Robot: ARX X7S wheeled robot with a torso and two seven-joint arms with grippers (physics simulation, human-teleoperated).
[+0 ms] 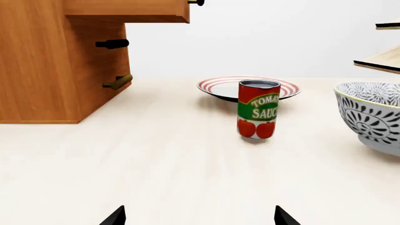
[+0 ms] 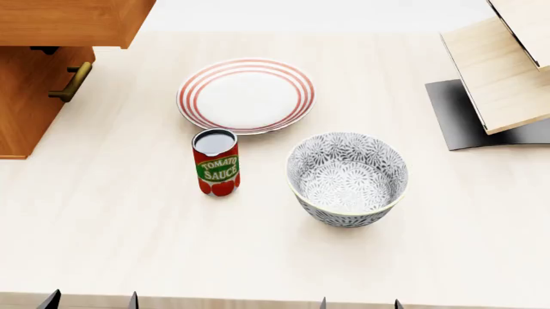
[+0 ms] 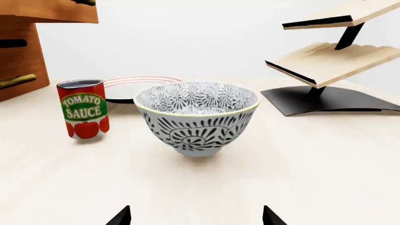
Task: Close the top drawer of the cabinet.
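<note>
Status: task was basically not started. The top drawer [image 1: 125, 10] stuck out well past the front face of the cabinet [image 1: 37, 70], overhanging the lower handles in the left wrist view; its brass handle tip showed at the drawer's front edge. From the head view the drawer [image 2: 69, 22] sat at the far left of the desk [image 2: 275, 257], jutting out over the cabinet body [image 2: 26, 109]. So it was open, and the whole push was left to do.

Left hand [image 1: 200, 218]: only the two fingertips showed at the frame edge, set wide apart, nothing between them. It hung low over the near part of the desk, well apart from the drawer and pointed more at the tomato sauce can [image 1: 257, 108] than at the drawer front.

Right hand [image 3: 196, 216]: the same, tips spread, empty, facing the patterned bowl [image 3: 198, 117].

Neither hand touched anything.

My read of what was left: raise the left hand to drawer height, bring it onto the drawer front, then push straight in until flush. The can and the striped plate [image 2: 246, 95] sat beside that path, not in it. The plywood rack [image 2: 498, 71] was off to the right, irrelevant.
</note>
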